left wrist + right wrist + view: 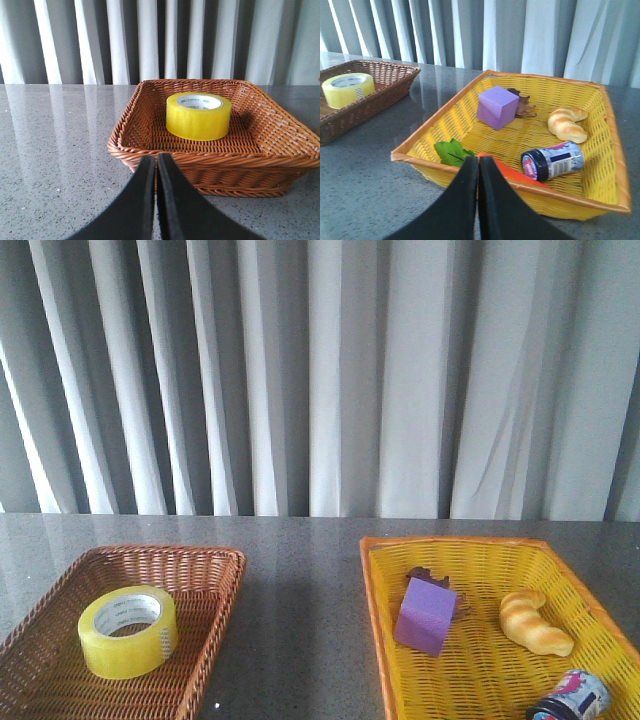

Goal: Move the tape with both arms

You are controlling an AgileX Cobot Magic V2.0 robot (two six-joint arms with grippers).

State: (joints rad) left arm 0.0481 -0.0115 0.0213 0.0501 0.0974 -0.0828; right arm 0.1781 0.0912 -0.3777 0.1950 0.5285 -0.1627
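Beside jar (552, 161), unseen frontally: leaf (452, 152)

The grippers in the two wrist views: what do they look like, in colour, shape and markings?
Only the fingers show. The left gripper has two plain matte black fingers, broad at the base and curving to narrow tips. The right gripper looks the same: smooth black fingers, no markings. No cables, labels or arm links appear in any view, and the front view shows neither arm.

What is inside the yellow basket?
The yellow basket holds a purple foam block, a croissant, a small jar, green leaves, something orange and a brown thing mostly hidden behind the block.
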